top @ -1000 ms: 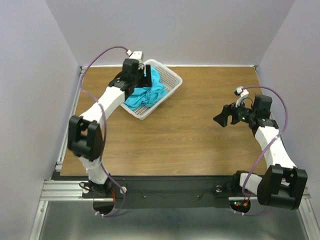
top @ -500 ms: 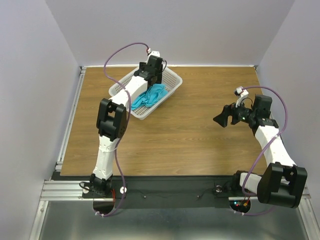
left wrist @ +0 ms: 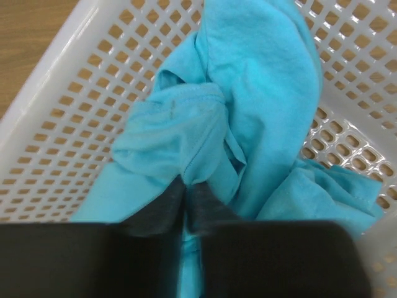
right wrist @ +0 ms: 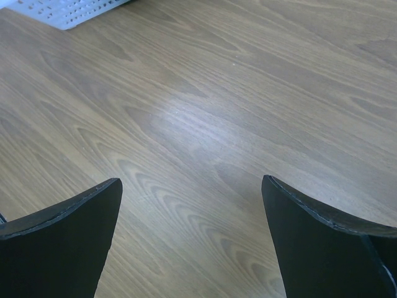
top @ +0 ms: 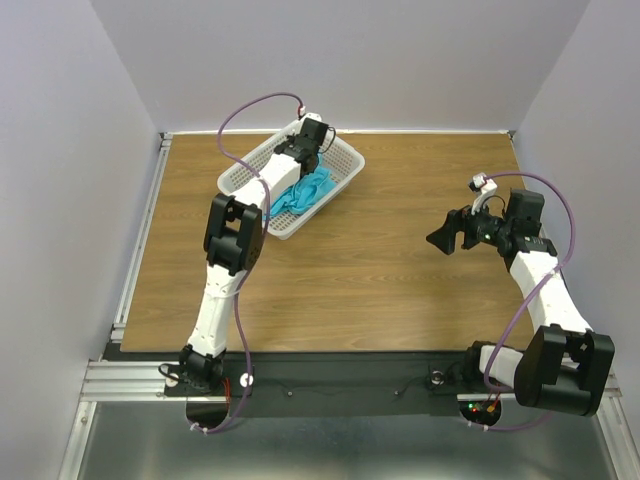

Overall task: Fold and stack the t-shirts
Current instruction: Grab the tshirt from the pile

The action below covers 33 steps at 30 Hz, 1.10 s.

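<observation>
Turquoise-blue t-shirts [left wrist: 260, 87] lie crumpled in a heap inside the white mesh basket [left wrist: 68, 105]. The cloth is soft, plain, all folds and bunches, with a stitched hem showing near the middle. The left gripper [left wrist: 187, 194] is right down in there, its dark fingers [left wrist: 158, 208] nipped together on a fold of the cloth. From above, the basket sits far-left on the wooden table [top: 390, 270], and the left arm [top: 235, 235] reaches over it, covering part of the heap. The right gripper [top: 443, 238] hangs well apart over bare wood, jaws spread wide, holding nothing.
</observation>
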Each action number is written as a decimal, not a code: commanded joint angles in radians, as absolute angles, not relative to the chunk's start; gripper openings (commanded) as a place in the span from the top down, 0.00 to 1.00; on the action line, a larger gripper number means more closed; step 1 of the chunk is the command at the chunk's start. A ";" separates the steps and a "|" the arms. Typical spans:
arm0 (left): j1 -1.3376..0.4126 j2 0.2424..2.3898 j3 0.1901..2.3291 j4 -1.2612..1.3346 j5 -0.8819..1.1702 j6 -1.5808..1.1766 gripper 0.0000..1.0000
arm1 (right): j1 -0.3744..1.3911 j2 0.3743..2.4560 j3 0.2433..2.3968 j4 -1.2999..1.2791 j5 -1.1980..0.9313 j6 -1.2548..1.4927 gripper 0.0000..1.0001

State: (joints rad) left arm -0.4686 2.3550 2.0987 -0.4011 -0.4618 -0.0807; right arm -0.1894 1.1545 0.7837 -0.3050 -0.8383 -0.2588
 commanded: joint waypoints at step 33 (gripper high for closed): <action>-0.503 1.683 2.413 0.181 0.147 -0.484 1.00 | -0.201 1.140 0.787 -0.265 -0.816 -0.279 0.00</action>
State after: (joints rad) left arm -0.4980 1.7069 2.3451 0.0212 0.0254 -0.3424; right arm -0.1909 1.1542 0.7837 -0.3050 -0.8307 -0.2668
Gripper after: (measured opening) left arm 0.037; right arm 0.999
